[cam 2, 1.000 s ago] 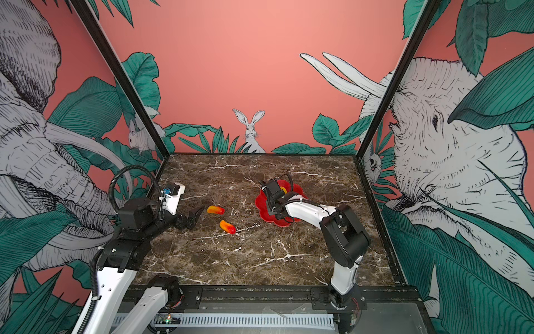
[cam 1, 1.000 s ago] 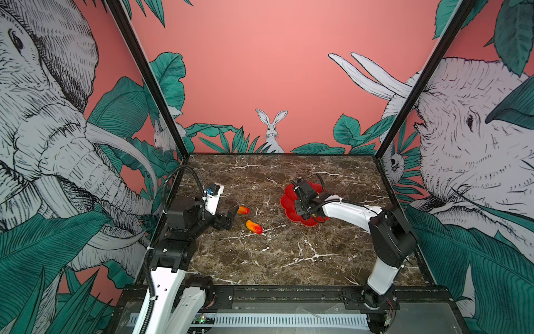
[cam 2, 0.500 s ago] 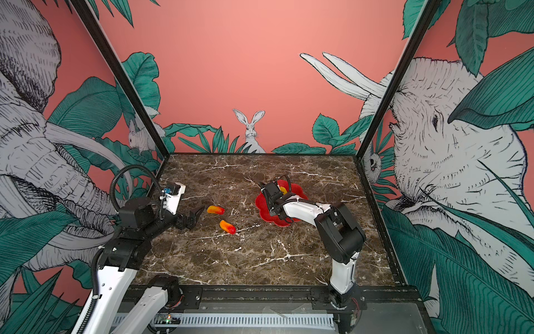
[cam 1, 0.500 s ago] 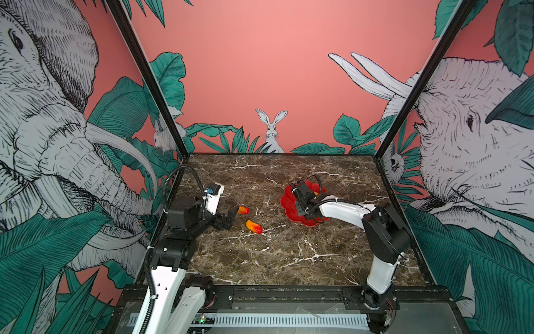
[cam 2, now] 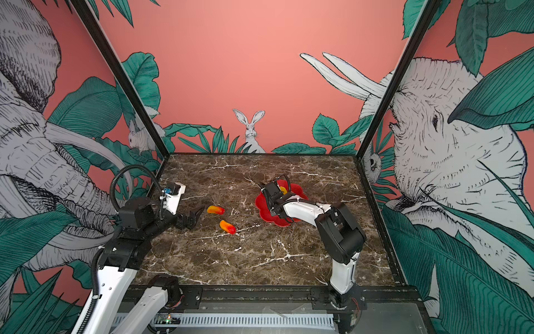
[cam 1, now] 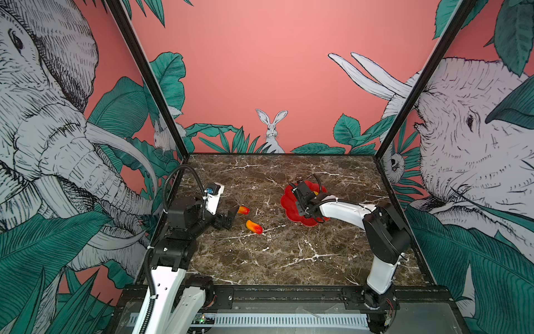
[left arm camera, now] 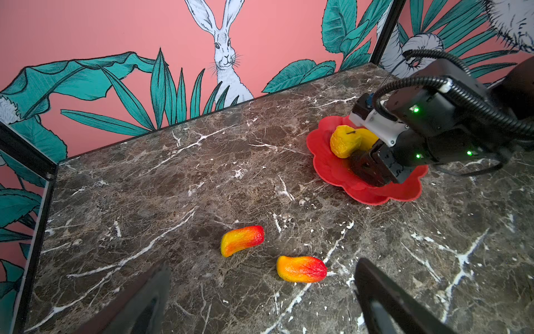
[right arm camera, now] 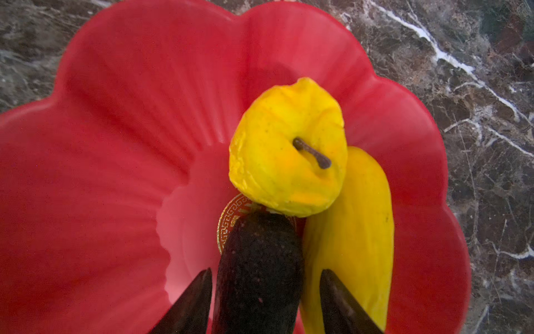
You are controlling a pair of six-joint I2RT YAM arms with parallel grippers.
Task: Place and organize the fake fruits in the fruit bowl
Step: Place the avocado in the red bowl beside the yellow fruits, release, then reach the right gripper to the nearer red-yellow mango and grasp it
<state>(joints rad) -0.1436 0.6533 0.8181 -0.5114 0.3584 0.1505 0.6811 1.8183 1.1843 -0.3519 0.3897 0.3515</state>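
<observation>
1. Fingers [right arm camera: 190, 303] of the right gripper [right arm camera: 265, 271] stand parted either side of the black oval [right arm camera: 260, 289], with a thin gap on each side, gripping nothing.
2. That oval lies in the red flower bowl [right arm camera: 115, 86], just beside the bumpy yellow fruit [right arm camera: 286, 150] and the long yellow fruit [right arm camera: 361, 231].
3. Left gripper [left arm camera: 263, 264] is spread wide and empty above the marble table [left arm camera: 202, 144].
4. Near it, outside the bowl, lie an orange-red piece [left arm camera: 242, 240] and a second orange-red piece [left arm camera: 300, 269], apart.

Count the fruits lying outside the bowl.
2. In a top view both lie left of the bowl: the rear orange-red fruit and the front orange-red fruit. None looks hidden.
</observation>
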